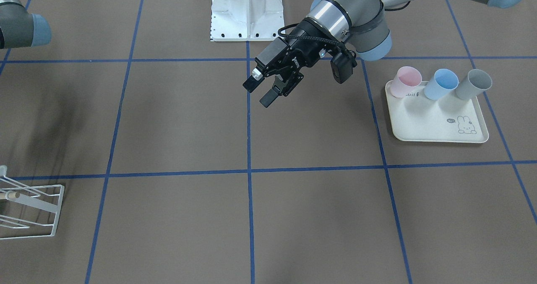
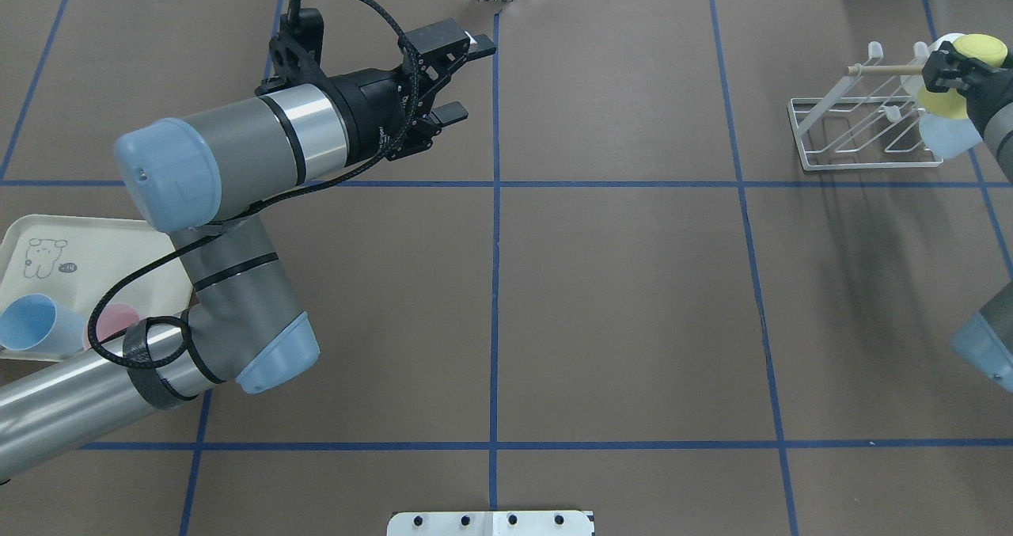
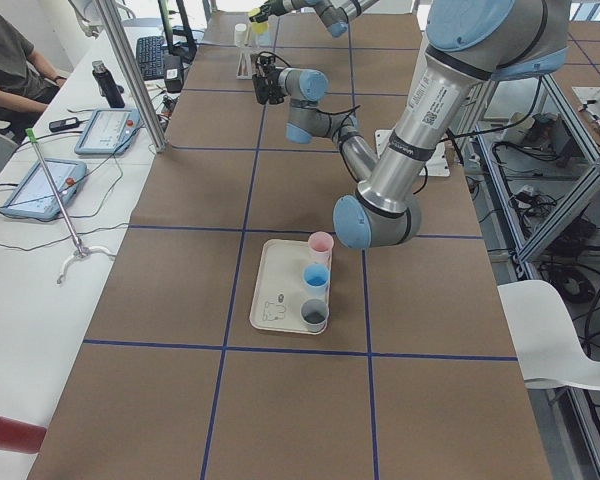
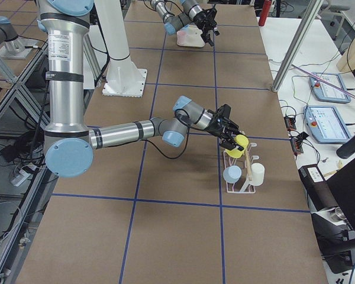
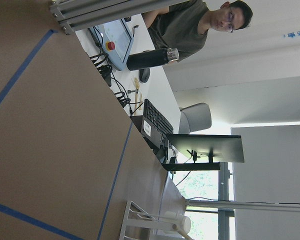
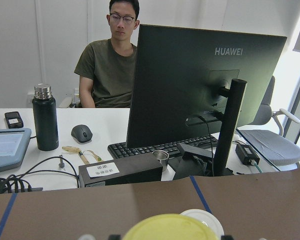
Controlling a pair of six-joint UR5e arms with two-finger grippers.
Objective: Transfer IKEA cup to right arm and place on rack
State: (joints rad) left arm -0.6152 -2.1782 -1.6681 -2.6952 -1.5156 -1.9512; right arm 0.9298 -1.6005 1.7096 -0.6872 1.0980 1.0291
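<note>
Brown table (image 2: 633,322) gridded with blue tape fills the scene, with a person (image 6: 112,70) seated at a desk beyond its far edge. The left arm (image 2: 237,144) reaches over the middle of the table. The left gripper (image 1: 259,92) hangs above bare surface with its fingers spread and nothing between them. The right arm (image 4: 124,133) stretches to the rack (image 2: 870,164) at the table's right end. A cream tray (image 1: 436,133) lies on the left side, carrying a pink cup (image 1: 405,82), a blue cup (image 1: 440,84) and a grey cup (image 1: 473,84) in a row along one edge. The right gripper (image 4: 232,139) is clamped on a yellow cup (image 4: 242,144), holding it at the top of the rack beside the wooden dowel (image 2: 882,69). Whether the cup touches the wire cannot be told. A pale blue cup (image 4: 231,173) and a white cup (image 4: 257,173) sit on the rack.
</note>
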